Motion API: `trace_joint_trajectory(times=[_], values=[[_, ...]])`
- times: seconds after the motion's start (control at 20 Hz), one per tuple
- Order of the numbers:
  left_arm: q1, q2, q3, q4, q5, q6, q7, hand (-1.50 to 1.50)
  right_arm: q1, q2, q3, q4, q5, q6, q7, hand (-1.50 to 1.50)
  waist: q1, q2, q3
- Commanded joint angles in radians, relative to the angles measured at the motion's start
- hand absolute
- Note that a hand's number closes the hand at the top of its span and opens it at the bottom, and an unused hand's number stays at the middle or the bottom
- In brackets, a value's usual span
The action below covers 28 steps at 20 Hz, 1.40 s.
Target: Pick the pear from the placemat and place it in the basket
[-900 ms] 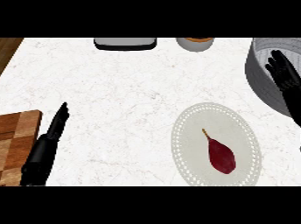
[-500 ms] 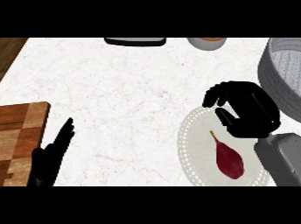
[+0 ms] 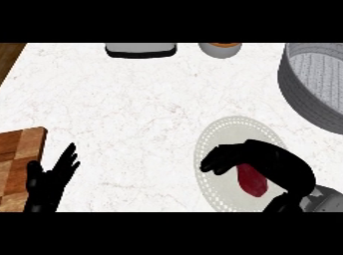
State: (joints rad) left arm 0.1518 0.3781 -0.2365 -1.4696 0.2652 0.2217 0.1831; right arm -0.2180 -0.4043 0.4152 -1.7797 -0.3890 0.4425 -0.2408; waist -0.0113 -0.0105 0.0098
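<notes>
Curling round pear (image 3: 253, 183) on placemat (image 3: 226, 130): right robot hand (image 3: 271, 159), pear beneath palm; left robot hand (image 3: 48, 180) splayed, lower-left.

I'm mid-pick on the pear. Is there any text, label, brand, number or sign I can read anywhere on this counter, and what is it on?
None to read. No words, numbers or signs show on the pear, the placemat, the basket, the cutting board, or the tray and bowl at the far edge. The right hand and left hand carry no markings either.
</notes>
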Motion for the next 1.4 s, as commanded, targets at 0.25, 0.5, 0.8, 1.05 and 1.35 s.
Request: trace_joint_trajectory(times=[0.25, 0.5, 0.8, 1.05, 1.35], values=[[0.015, 0.026, 0.018, 0.01, 0.026, -0.037, 0.044, 0.0, -0.158, -0.367, -0.298, -0.025, 0.2, 0.031, 0.067, -1.5, -0.003, 0.008, -0.011], [-0.035, 0.01, 0.027, 0.045, 0.015, -0.033, 0.052, 0.0, -0.269, -0.536, -0.408, 0.152, 0.191, 0.238, -0.038, -1.5, 0.019, 0.017, -0.01], [-0.057, -0.019, 0.009, 0.094, 0.009, -0.057, 0.049, 0.0, -0.339, -0.705, -0.392, 0.228, 0.247, 0.495, -0.118, -1.5, 0.022, 0.019, -0.011], [-0.049, -0.012, 0.027, 0.091, -0.003, -0.065, 0.025, 0.0, -0.339, -0.733, -0.334, 0.267, 0.399, 0.512, -0.229, -1.5, 0.03, 0.019, -0.009], [-0.033, -0.01, 0.033, 0.05, -0.003, -0.061, 0.06, 0.0, -0.295, -0.728, -0.267, 0.312, 0.509, 0.415, -0.378, -1.5, 0.03, 0.018, -0.007]])
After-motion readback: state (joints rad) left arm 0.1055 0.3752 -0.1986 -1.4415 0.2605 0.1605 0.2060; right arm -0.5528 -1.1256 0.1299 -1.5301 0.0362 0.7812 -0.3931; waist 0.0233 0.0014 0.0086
